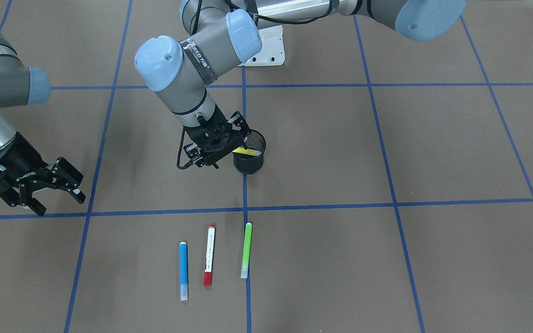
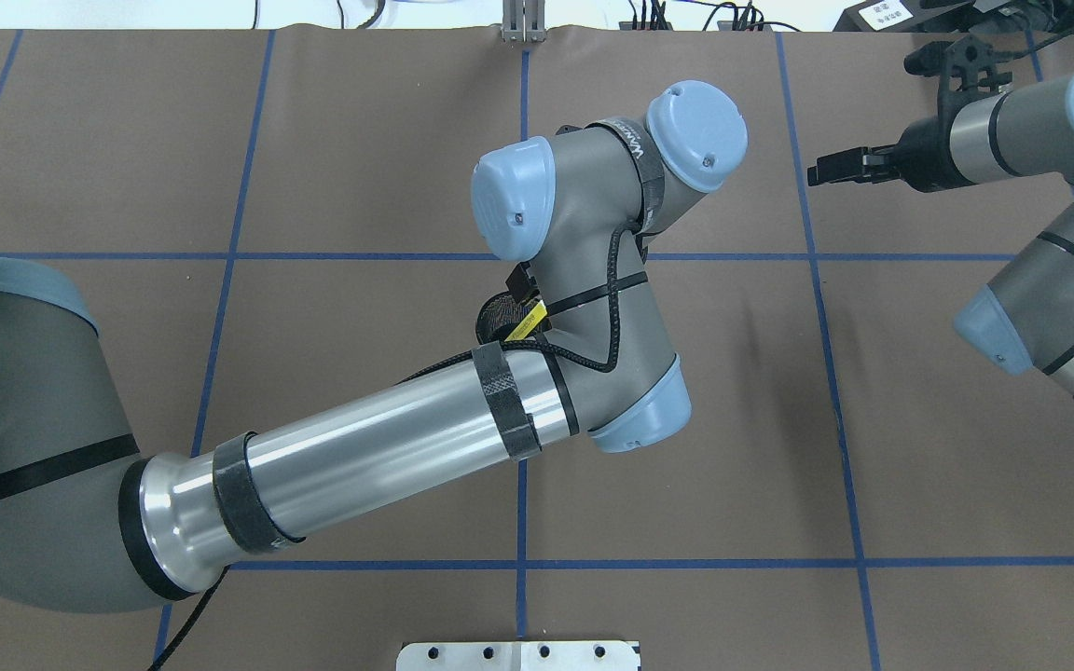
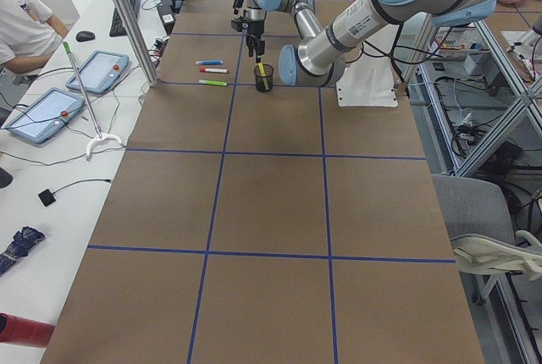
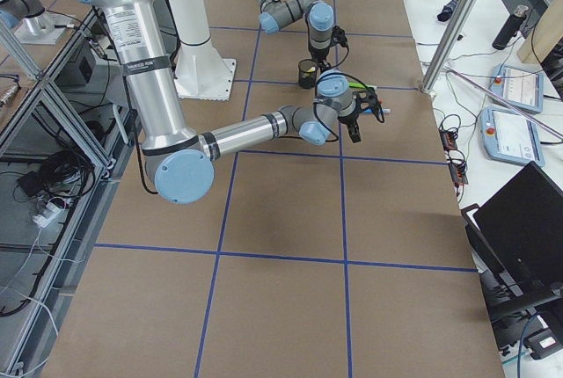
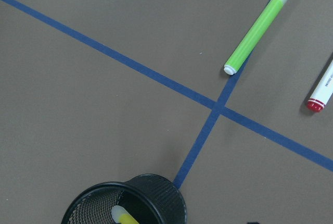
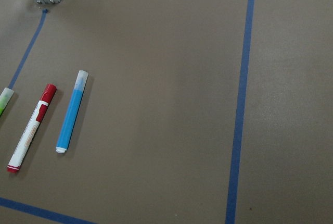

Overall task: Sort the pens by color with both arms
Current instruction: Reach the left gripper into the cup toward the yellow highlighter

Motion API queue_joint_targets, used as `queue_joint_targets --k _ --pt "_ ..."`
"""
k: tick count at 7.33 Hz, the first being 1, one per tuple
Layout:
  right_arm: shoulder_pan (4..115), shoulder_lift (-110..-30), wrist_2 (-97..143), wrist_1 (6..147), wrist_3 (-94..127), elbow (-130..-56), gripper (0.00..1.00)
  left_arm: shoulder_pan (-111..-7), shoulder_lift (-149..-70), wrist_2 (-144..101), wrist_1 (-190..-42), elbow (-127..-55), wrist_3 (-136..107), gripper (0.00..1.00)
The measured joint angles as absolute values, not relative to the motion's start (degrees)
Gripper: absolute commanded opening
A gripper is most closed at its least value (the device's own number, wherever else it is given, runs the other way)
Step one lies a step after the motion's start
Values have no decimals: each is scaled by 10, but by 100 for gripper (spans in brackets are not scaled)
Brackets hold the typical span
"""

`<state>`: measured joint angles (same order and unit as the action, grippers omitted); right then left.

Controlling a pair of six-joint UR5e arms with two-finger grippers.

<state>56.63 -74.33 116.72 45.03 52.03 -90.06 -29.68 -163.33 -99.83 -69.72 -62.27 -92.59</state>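
Observation:
Three pens lie side by side on the brown table: a blue pen, a white pen with red cap and end and a lime green pen. The yellow pen stands slanted inside the black mesh cup. My left gripper hovers just above and beside the cup and looks open, with nothing in it. My right gripper is open and empty, off to the side and well clear of the pens.
Blue tape lines divide the table into squares. A white mount plate lies behind the cup. Past the table's edge stand an aluminium post and tablets, with a seated person.

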Motion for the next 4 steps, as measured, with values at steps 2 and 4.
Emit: queue_joint_targets --k 2,4 --pt "566 -743 1165 448 519 -896 100 -295 -1634 -998 -680 -624 -925 45" --pt "565 -742 1164 447 519 -894 100 -294 -1631 -998 -677 -625 -925 27"
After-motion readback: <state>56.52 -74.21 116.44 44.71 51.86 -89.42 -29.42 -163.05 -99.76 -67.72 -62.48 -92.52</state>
